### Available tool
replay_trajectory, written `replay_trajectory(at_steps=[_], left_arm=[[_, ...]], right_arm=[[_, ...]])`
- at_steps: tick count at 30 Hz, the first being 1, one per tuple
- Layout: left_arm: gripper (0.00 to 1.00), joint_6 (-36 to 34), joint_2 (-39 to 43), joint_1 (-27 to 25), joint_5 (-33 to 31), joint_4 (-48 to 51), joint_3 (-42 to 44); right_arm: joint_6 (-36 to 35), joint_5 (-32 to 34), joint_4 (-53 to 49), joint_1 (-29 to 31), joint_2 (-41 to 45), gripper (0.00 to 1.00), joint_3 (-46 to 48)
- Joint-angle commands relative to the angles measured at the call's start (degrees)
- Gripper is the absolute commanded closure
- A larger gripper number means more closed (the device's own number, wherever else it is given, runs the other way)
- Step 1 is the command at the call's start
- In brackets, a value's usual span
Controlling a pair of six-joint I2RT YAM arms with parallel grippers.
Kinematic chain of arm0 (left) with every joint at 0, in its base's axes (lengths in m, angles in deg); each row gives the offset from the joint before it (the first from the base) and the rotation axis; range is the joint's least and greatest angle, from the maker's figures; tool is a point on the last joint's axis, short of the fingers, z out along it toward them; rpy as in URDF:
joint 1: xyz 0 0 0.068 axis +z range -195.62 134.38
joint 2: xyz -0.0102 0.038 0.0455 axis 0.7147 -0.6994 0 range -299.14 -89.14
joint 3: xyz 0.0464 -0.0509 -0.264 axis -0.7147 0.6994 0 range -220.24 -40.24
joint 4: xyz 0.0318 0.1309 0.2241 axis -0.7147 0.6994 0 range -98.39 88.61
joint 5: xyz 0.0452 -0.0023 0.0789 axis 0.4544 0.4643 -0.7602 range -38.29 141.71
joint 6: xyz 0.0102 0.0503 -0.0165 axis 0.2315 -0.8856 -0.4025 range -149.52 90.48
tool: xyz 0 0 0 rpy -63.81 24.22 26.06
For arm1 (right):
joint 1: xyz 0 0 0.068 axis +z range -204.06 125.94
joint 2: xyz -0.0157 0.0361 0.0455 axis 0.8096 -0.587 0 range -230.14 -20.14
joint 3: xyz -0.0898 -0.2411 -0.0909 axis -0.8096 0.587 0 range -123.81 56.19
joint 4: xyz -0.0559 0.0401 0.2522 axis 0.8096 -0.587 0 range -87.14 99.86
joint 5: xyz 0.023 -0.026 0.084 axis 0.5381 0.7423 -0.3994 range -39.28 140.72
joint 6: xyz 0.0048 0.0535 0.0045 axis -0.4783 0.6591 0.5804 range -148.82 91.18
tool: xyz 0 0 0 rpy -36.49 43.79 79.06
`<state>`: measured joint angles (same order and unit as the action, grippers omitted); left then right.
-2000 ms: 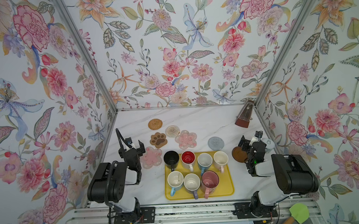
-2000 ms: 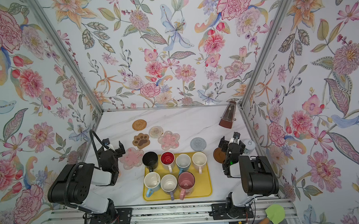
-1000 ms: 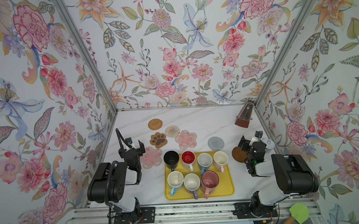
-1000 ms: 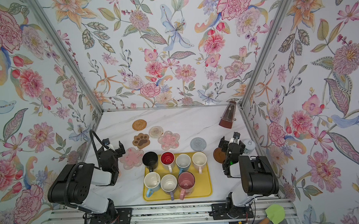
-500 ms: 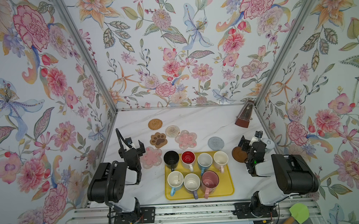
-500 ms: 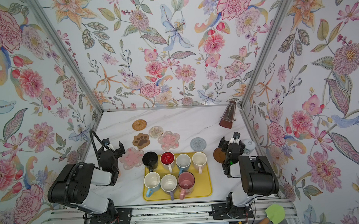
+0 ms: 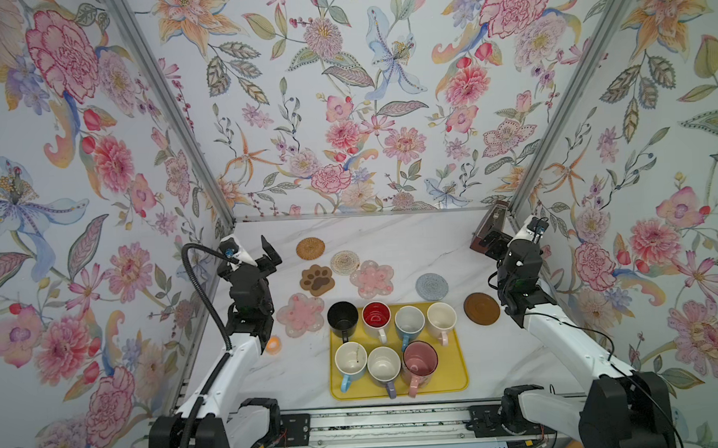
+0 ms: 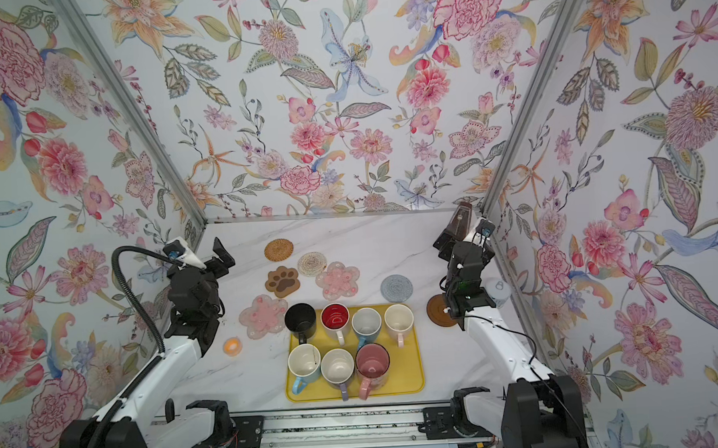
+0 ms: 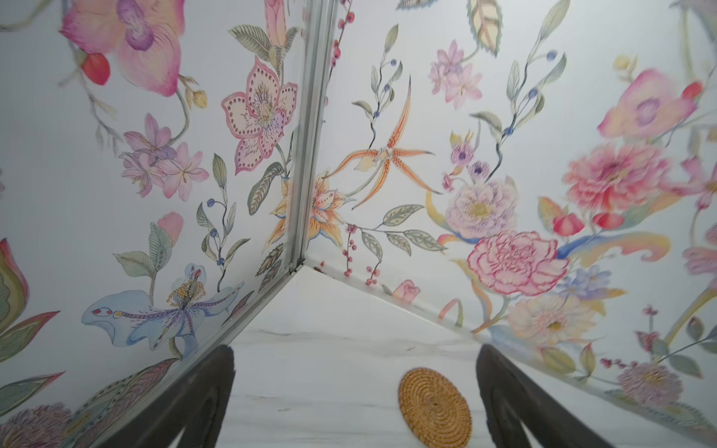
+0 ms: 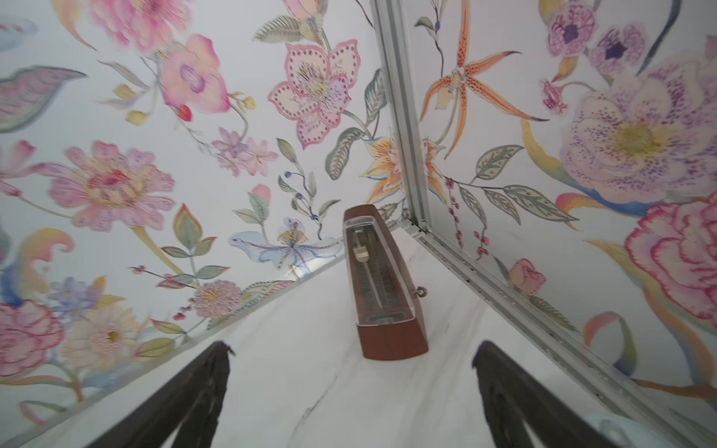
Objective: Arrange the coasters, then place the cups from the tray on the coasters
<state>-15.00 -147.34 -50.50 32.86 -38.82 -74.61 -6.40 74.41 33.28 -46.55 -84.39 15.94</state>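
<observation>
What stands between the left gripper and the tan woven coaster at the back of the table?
Nothing visible does. The left gripper is open, and only bare table shows between its fingers and the tan woven coaster.

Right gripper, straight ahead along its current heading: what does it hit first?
Likely the metronome: in the right wrist view it stands upright on the table ahead of the open right gripper, between the finger lines. Gap unclear.

Seven upright cups (image 7: 384, 365) on yellow tray (image 7: 453, 368); bare coasters (image 7: 372, 278) nearby.
</observation>
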Motion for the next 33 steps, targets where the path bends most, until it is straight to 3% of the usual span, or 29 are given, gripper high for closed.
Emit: replay_trajectory(at_steps=[1,3,7,11,20,26,33], left_arm=[[0.01,8.5,4.6,0.2,0.4,5.6,6.2],[0.01,10.2,6.1,0.2,0.2,7.1,6.8],[0.02,10.8,5.8,0.3,1.1,12.2,5.0],[0.03,11.1,5.1,0.3,4.1,14.0,3.7],[0.03,10.9,4.6,0.3,6.8,15.3,2.6],[0.02,11.8,6.6,0.3,6.4,17.0,3.0],[0.02,12.2,8.4,0.3,5.6,17.8,3.2]], right_arm=[[5.9,-13.8,0.7,-3.2,3.3,0.01,7.6],[5.6,-17.3,-5.1,-4.5,3.1,0.01,5.8],[0.0,-16.3,-21.9,-1.0,-1.8,0.01,-3.3],[-3.7,-23.0,-31.6,2.7,-9.5,0.03,-11.9],[-13.1,-28.8,-43.7,13.7,-29.9,0.01,-29.0],[-17.9,-34.1,-50.9,17.9,-42.1,0.01,-40.5],[-21.1,-32.1,-56.6,21.0,-52.3,0.01,-50.8]])
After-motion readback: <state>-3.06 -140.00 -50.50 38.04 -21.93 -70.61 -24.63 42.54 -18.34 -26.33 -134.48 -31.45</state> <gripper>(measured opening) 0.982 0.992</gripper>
